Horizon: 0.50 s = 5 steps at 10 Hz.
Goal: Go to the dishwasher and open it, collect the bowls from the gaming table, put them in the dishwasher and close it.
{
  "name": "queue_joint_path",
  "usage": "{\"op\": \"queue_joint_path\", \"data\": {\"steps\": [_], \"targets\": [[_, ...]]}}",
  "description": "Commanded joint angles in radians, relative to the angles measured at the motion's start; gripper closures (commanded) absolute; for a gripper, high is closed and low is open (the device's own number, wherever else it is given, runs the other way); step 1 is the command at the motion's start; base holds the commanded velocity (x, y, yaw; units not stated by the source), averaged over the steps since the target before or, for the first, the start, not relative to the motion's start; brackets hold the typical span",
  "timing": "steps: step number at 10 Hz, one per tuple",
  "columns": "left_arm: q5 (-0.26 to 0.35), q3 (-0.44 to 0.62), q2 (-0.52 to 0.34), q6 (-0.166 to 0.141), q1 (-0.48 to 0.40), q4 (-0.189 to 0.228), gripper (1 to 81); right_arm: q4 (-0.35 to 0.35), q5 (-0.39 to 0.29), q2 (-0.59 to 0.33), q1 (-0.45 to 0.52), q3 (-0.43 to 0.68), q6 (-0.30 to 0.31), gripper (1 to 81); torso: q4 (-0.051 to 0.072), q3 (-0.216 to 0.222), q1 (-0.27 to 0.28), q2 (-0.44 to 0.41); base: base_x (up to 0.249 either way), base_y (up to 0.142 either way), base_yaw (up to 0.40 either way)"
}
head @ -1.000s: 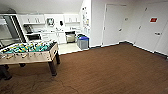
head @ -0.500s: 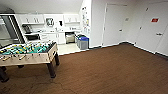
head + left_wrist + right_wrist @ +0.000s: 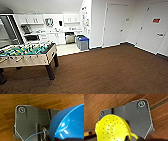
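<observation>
The view has barely changed since a second ago: the foosball table (image 3: 26,56) still sits at the near left, and the kitchenette is still along the far wall. Brown wood-pattern floor (image 3: 107,72) runs ahead. Back there, under the counter beneath the white wall cabinets (image 3: 71,18), the steel-fronted dishwasher (image 3: 70,38) stands, with a grey bin with a blue lid (image 3: 83,43) just beside it on the pale kitchen floor. White doors (image 3: 112,25) line the right wall, one with a red sign (image 3: 156,20).

In the left wrist view, the blue bowl (image 3: 70,124) looms large and glossy over the floor, carried at the left arm. Whether the fingers are wide or narrow, I cannot tell.

In the right wrist view, the yellow-green bowl (image 3: 113,128), dotted with small holes, rides at the right arm; its grip cannot be made out either.
</observation>
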Motion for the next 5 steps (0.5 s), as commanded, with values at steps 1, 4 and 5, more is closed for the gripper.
{"op": "queue_joint_path", "data": {"steps": [1, 4, 5], "targets": [[0.019, 0.012, -0.025, 0.006, -0.041, 0.01, 81.1, -0.012, -0.033, -0.015, 0.043, 0.002, -0.003, 81.1, 0.0, 0.0, 0.0, 0.0, 0.137, 0.0, 0.0], [0.019, 0.013, -0.025, 0.006, -0.039, 0.009, 81.1, -0.012, -0.033, -0.016, 0.042, 0.0, -0.004, 81.1, 0.0, 0.0, 0.0, 0.0, 0.137, 0.0, 0.0], [0.019, 0.013, -0.024, 0.006, -0.039, 0.009, 81.1, -0.012, -0.033, -0.016, 0.042, -0.001, -0.004, 81.1, 0.0, 0.0, 0.0, 0.0, 0.137, 0.0, 0.0]]}}
